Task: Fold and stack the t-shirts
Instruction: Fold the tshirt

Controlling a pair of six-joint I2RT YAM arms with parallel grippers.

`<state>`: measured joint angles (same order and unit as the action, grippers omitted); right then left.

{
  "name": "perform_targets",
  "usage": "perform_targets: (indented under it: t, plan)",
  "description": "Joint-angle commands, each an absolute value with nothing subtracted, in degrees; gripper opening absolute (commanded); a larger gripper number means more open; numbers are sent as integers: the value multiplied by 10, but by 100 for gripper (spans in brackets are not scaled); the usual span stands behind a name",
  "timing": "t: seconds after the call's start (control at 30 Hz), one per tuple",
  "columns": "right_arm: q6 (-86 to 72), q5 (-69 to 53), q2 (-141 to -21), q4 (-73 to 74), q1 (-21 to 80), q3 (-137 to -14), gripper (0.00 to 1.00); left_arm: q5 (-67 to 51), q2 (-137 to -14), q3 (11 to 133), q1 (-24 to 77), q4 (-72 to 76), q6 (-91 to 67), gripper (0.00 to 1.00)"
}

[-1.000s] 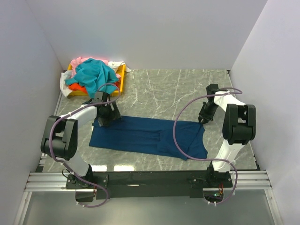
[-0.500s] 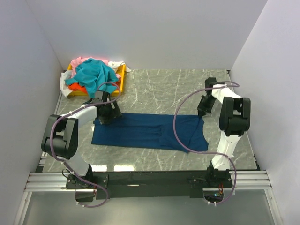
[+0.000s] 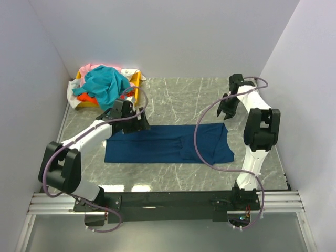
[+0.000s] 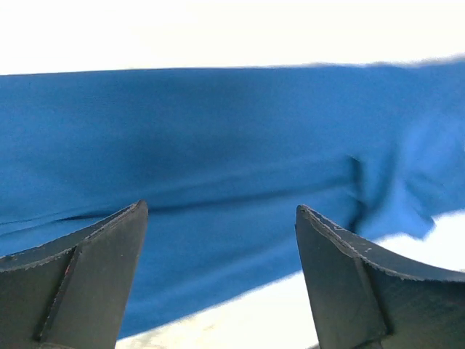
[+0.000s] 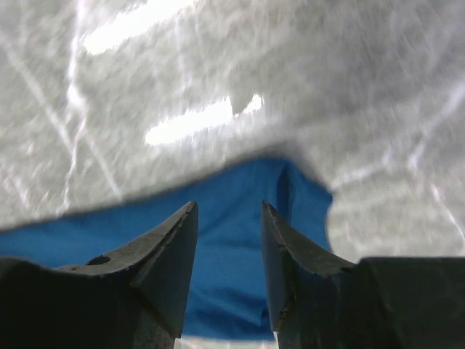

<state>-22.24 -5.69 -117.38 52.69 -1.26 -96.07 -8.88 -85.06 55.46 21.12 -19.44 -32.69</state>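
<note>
Navy t-shirt (image 3: 168, 144) lay flat on table (image 3: 184, 100). Left gripper (image 4: 218, 211) over it, fingers wide apart. Right gripper (image 5: 229, 207) fingers parted, empty.

The navy t-shirt (image 4: 232, 145) is cropped in both wrist views. The orange t-shirt (image 3: 87, 98) is mostly covered by the teal t-shirt (image 3: 105, 83).
</note>
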Motion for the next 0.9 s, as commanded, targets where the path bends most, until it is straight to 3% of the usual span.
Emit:
perform_targets:
  t: [0.0, 0.33, 0.53, 0.87]
  plan:
    - [-210, -61, -1088, 567, -9, -958, 48, -160, -836, 570, 238, -185, -288, 88]
    - [-272, -94, -865, 556, 58, -667, 43, -291, -931, 587, 389, -108, -294, 82]
    - [-356, -105, -810, 524, 137, -553, 41, -298, -991, 627, 444, -92, -303, 80]
    - [-381, -94, -780, 494, 146, -472, 40, -275, -1049, 641, 467, -69, -339, 75]
